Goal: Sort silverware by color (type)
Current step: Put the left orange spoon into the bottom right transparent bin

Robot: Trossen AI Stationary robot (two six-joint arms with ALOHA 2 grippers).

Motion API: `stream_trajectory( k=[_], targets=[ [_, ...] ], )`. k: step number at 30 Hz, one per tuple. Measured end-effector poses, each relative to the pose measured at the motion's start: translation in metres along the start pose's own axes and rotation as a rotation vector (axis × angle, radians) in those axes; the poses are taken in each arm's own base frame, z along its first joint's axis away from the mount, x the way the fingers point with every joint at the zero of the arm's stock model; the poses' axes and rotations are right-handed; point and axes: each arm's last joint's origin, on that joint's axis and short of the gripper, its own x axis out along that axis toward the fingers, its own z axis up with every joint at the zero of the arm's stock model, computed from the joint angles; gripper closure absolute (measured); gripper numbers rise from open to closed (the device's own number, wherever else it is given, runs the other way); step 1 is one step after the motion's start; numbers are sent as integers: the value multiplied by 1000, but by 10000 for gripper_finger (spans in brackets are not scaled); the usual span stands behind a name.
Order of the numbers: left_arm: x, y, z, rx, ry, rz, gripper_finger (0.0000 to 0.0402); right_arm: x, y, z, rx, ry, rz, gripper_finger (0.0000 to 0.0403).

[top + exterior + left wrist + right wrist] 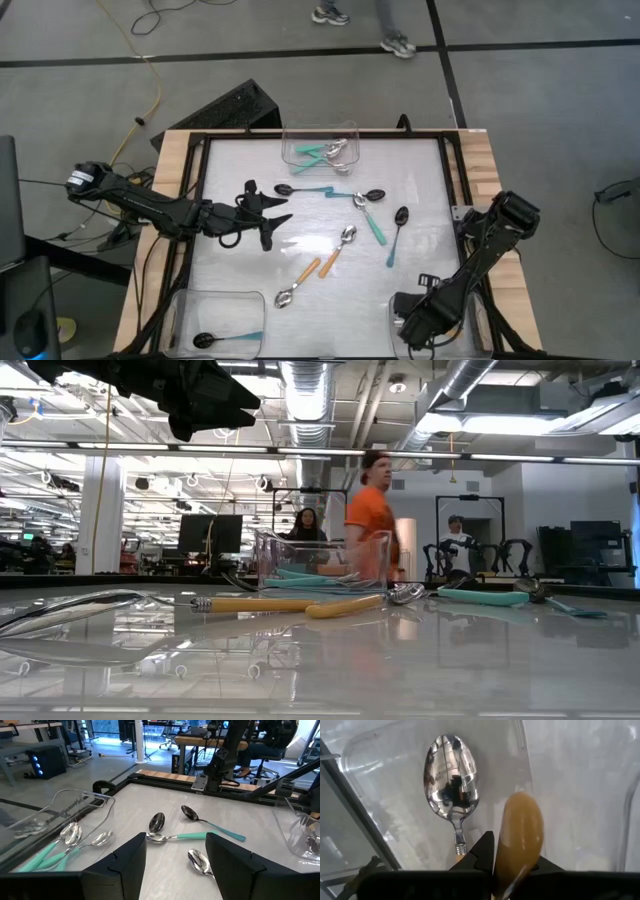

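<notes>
The table (pixel 225 265) has a white top inside a dark frame. The left arm reaches in from the left side, and the left gripper (pixel 280 225) hangs over the middle-left of the table. Its fingers (pixel 131 857) stand partly open with nothing between them. The right arm bends down to the near right corner, where the right gripper (pixel 410 325) is inside the near right bin (pixel 470 335). It is closed on the held orange handle (pixel 520 837). The bowl of this spoon is hidden behind the fingers. Just beside it, the binned spoon (pixel 451 775) lies on the bin floor with its silver bowl in full view, but its orange handle is mostly cut off by the gripper.

The far bin (pixel 290 150) holds the teal and silver spoons (pixel 325 152). They overlap, so I cannot count them. The near left bin (pixel 185 305) holds one black-bowl spoon (pixel 225 340) with a teal handle.

Loose on the table are the two orange spoons (pixel 340 248), near each other at the middle, and the loose teal spoons (pixel 368 215) toward the far right. Some of these have black bowls and others silver. In the left wrist view one silver bowl (pixel 200 861) has its handle hidden behind a finger.

A white label (pixel 78 180) sits on the left arm, and it is too small to read.
</notes>
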Motion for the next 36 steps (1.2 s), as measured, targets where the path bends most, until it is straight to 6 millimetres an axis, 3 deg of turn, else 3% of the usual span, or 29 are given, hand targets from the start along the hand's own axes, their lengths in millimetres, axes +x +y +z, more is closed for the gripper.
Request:
stream_trajectory(
  k=[36],
  targets=[
    [0,0,0,0,-1,2,212,9,0,2,44,-111,-8,343]
  ],
)
